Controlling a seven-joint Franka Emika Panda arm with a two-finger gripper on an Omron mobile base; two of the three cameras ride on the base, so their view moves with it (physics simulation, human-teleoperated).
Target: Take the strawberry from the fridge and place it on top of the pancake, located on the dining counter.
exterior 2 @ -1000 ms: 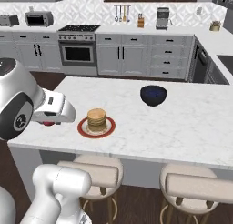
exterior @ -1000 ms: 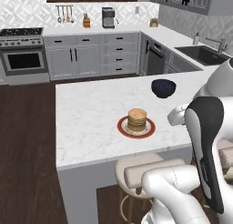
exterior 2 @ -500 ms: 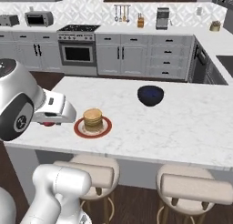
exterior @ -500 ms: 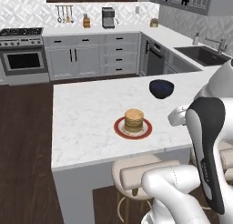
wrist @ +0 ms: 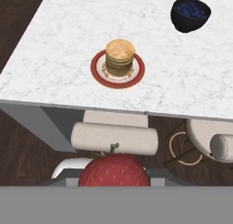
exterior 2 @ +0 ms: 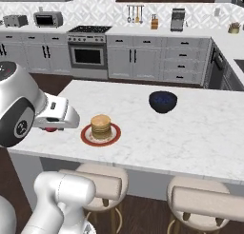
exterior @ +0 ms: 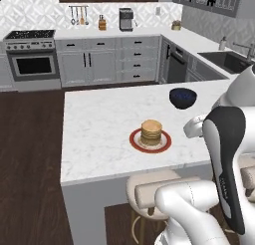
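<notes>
Rendered frames, evenly and brightly lit; no single light source evident. Shadows soft and faint: a weak one under the plate (wrist: pixel 117 69) and under the dark bowl (exterior 2: pixel 163 102) on the counter (exterior: pixel 99 124). No glare on the marble top. Floor reads dark. Edges slightly soft from low resolution; no motion blur, no lens distortion. Strawberry (wrist: pixel 113 170) at the hand view's bottom stays sharp.

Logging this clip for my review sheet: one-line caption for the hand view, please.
Strawberry held in the shut gripper, looking down at the pancake on its red plate on the dining counter.
</notes>
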